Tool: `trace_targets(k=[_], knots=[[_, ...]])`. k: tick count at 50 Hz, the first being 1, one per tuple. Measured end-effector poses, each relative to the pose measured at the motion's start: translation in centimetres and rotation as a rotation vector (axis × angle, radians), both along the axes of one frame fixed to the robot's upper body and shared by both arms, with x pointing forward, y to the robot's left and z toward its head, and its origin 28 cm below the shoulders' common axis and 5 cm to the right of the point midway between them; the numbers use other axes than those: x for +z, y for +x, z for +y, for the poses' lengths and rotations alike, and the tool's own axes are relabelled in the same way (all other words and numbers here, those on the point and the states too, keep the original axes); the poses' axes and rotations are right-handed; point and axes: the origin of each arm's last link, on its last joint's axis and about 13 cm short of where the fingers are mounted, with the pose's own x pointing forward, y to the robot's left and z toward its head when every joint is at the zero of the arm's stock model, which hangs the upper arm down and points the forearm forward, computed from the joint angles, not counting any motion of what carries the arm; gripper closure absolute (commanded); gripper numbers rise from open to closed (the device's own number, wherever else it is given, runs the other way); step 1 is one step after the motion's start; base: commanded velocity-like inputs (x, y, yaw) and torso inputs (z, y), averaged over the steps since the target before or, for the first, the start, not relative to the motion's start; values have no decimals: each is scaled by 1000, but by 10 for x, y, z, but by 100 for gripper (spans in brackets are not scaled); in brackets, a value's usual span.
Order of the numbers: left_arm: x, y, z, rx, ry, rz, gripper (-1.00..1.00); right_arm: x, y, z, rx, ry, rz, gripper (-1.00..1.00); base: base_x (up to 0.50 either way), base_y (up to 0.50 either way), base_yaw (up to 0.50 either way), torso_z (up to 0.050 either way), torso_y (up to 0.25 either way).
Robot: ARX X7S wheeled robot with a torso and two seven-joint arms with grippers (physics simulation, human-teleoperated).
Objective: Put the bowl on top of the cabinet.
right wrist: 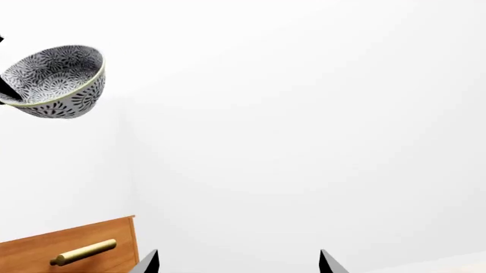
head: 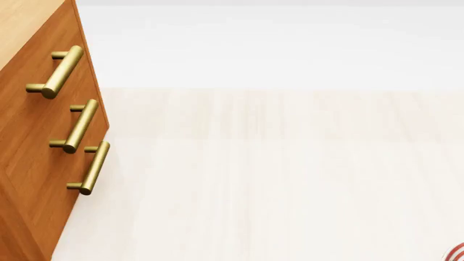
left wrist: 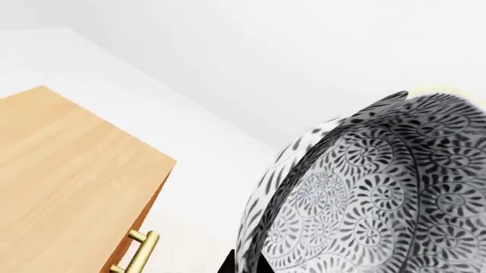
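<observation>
1. In the left wrist view, the bowl (left wrist: 379, 193) is being shown very close to the camera, its grey floral pattern filling one side of the picture. The cabinet (left wrist: 68, 187) is being seen beside it, with its pale wooden top and one brass bar handle (left wrist: 140, 253) at the front edge. The bowl is not resting on the cabinet top. The left end effector itself is hidden, apart from a dark sliver at the bowl's edge, so its state cannot be told here.

2. In the head view, the cabinet (head: 36, 163) is being seen at the left, its drawer fronts carrying three brass handles (head: 62, 70). A pale floor is being shown beside it, and a red-ringed plate (head: 457, 253) is just showing at the lower right corner. Neither arm is being shown.

3. In the right wrist view, the bowl (right wrist: 54, 81) is being held high in the air, tilted, with dark end-effector parts at its rim. A corner of the cabinet (right wrist: 68, 250) is being seen well below it. The right end effector (right wrist: 238, 263) is being held open and empty, its two fingertips (right wrist: 149, 263) spread wide.
</observation>
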Motion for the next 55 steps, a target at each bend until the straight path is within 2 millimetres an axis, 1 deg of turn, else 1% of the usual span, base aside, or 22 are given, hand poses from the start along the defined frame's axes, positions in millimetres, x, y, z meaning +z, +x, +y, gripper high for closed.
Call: trace_targets(k=[15,20,24,28,35,40,47,55], knots=[[-9,-1,15,143,-133,-14,100,0,0,1,2,-3,-2,-100,0,0,0,1,1],[-10,2,19,173,-159,-20,100,-1,0,0,-6,-5,0,-100,0,0,0,0,0],[-10,11,22,181,-175,-19,100,-1,0,-1,-18,-6,4,-100,0,0,0,0,3],[-10,24,25,177,-190,-9,100,-2,2,-1,-29,-13,11,-100,0,0,0,0,0],[-17,49,29,169,-204,16,100,-2,3,0,-39,-27,14,-100,0,0,0,0,0],[-22,62,31,179,-212,29,100,-3,4,0,-45,-35,14,-100,0,0,0,0,0],[-31,73,36,241,-231,36,100,-3,5,1,-50,-44,16,-100,0,0,0,0,1],[-39,79,39,326,-241,46,100,-3,6,1,-53,-50,18,-100,0,0,0,0,0]])
